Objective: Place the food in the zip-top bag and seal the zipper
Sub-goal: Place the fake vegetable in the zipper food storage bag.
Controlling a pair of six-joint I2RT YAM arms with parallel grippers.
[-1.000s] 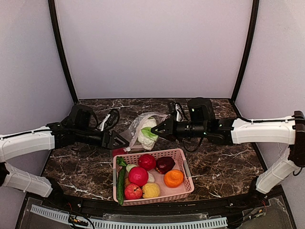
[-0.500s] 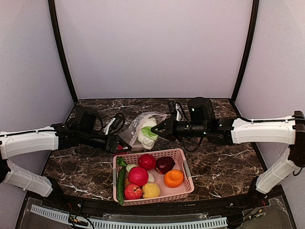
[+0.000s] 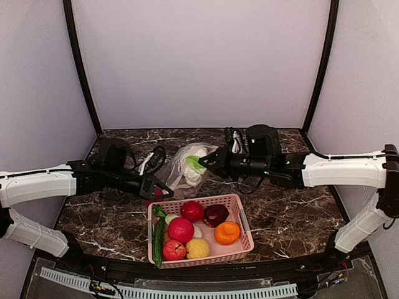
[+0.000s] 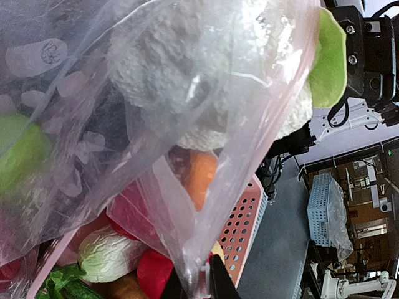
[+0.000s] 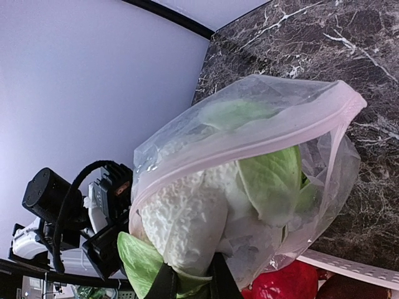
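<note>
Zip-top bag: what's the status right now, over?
Left gripper pinching zip-top bag edge. Right gripper clamped on cauliflower, partly inside bag. Zipper open. Other food in pink basket.

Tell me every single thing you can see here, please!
table: one, dark marbled, under everything
basket: one, pink, table's front middle
red balls: three, red, in basket
dark red ball: one, maroon, in basket
orange ball: one, orange, basket's right
yellow ball: one, yellow, basket's front
cucumber: one, green, basket's left edge
cabbage: one, pale, in basket
zip-top bag: one, clear, behind basket
cauliflower: one, white, green leaves, partly inside bag
left hand: one, black, shut on bag
right hand: one, black, shut on cauliflower
</note>
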